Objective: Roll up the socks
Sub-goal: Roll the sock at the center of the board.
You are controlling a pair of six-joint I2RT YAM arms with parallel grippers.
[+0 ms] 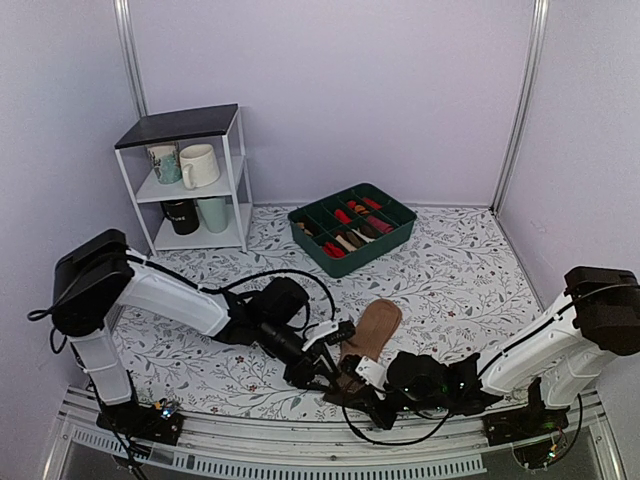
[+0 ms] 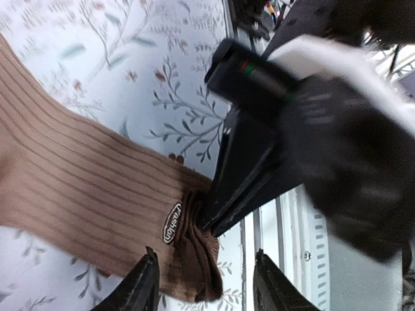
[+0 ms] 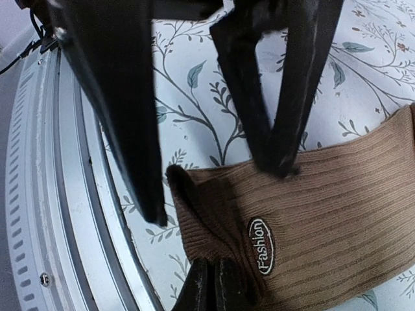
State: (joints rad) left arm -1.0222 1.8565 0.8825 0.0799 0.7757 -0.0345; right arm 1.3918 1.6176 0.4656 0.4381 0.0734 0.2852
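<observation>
The tan-brown ribbed sock point(image 1: 372, 328) lies flat on the floral table near the front edge, its darker cuff toward the arms. In the right wrist view, my right gripper point(image 3: 213, 267) is shut on the bunched dark cuff point(image 3: 207, 214), next to a "Fashion" label. My left gripper point(image 2: 204, 288) is open, its two fingers straddling the cuff point(image 2: 194, 259) without closing on it. The right gripper's shut fingers point(image 2: 217, 207) pinch the cuff just ahead of it. From above, both grippers meet at the sock's near end: left point(image 1: 322, 362), right point(image 1: 347, 385).
A green divided bin point(image 1: 352, 228) of rolled socks stands at the back centre. A white shelf point(image 1: 195, 180) with mugs stands at the back left. The metal rail point(image 1: 300, 455) of the table's near edge runs just beside the cuff point(image 3: 52, 194).
</observation>
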